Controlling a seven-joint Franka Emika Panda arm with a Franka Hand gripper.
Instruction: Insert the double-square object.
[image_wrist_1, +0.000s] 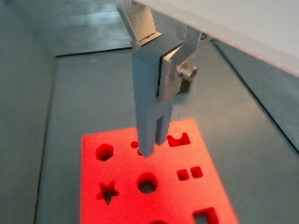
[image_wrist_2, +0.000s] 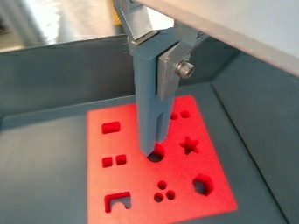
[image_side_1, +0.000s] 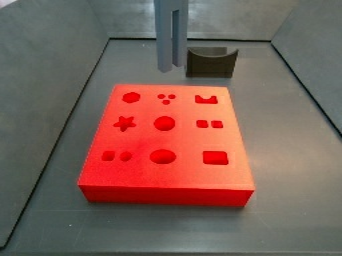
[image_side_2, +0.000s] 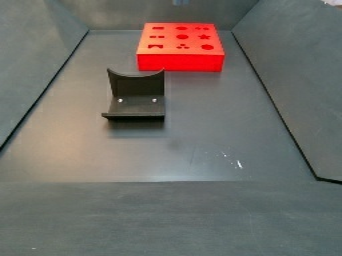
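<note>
My gripper (image_wrist_1: 160, 63) is shut on the double-square object (image_wrist_1: 145, 101), a slim grey-blue bar that hangs straight down from the silver fingers. It shows the same way in both wrist views: gripper (image_wrist_2: 159, 57), bar (image_wrist_2: 151, 109). The bar's lower end hovers over the red board (image_wrist_1: 122, 179), near its middle holes (image_wrist_2: 155, 157). The two-small-squares hole (image_wrist_2: 114, 161) lies off to one side of the bar. In a side view the bar (image_side_1: 171, 35) hangs above the board's far edge (image_side_1: 167, 150); the gripper is out of that frame. Only the bar's lower end shows, at the top edge, in the side view with the board at the back (image_side_2: 181, 50).
The dark fixture with a curved notch (image_side_1: 210, 62) stands on the grey floor behind the board and shows apart from the board in both side views (image_side_2: 134, 95). Sloped grey walls (image_side_1: 54, 110) ring the floor. The board has several other shaped holes, among them a star (image_side_1: 124, 123).
</note>
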